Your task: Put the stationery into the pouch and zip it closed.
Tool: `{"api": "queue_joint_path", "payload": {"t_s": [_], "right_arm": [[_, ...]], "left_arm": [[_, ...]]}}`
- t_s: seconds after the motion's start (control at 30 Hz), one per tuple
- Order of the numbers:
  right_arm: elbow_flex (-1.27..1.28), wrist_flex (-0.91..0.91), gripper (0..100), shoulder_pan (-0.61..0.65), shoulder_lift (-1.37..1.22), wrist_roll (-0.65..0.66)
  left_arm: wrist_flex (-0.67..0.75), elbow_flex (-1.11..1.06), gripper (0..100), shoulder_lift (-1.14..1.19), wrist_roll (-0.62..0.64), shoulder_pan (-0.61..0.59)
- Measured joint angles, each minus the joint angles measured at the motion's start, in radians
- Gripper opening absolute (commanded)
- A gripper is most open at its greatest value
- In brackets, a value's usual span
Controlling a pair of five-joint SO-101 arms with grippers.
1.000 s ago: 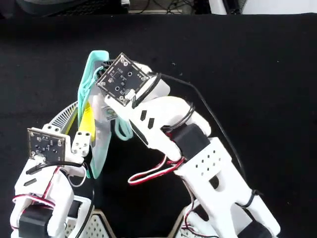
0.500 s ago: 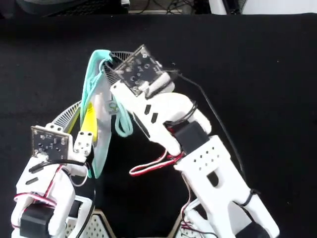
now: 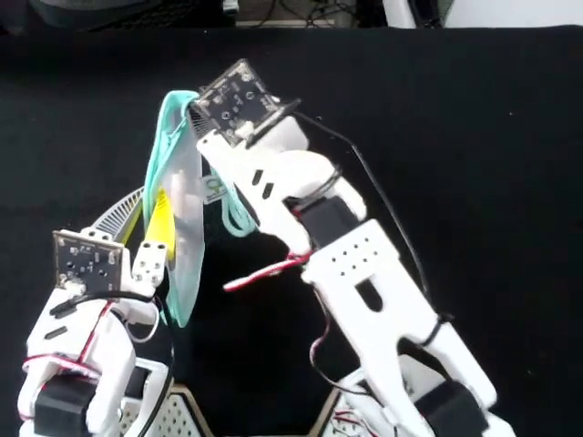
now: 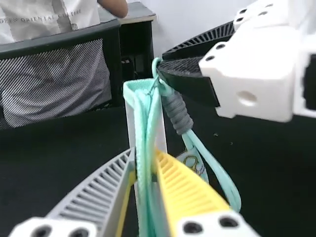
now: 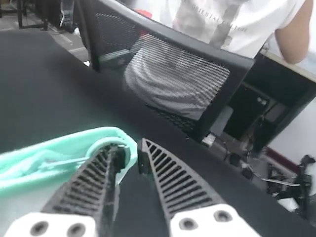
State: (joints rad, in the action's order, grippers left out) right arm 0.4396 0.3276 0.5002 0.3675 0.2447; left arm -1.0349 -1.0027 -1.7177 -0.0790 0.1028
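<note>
Right gripper (image 3: 194, 116) travels along the pouch (image 3: 182, 218)
Clamped on the zip pull (image 4: 175, 111), it has slid to the far end.

One pouch (image 3: 187, 182); one teal strap (image 3: 239, 217); two arms: left arm (image 3: 77, 364), right arm (image 3: 364, 291); one table (image 3: 492, 137).

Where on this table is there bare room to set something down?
Bare table lies wide beyond the right arm, and along the far edge past the pouch. A narrower strip runs left of the pouch. It's crowded between the left gripper and right gripper.
</note>
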Motion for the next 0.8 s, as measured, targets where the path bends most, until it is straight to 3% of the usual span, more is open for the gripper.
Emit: {"api": "queue_joint_path", "payload": {"t_s": [0.2, 0.37, 0.8], "right_arm": [[-0.055, 0.000, 1.2, -0.066, -0.077, -0.087], [-0.083, -0.012, 1.2, -0.301, -0.167, -0.163], [-0.115, -0.012, 1.4, -0.321, -0.172, -0.173]], "left_arm": [[-0.029, -0.011, 3, -0.063, 0.002, -0.002], [-0.074, -0.017, 3, -0.091, 0.005, -0.008], [-0.077, -0.014, 3, -0.100, 0.006, -0.008]]}}
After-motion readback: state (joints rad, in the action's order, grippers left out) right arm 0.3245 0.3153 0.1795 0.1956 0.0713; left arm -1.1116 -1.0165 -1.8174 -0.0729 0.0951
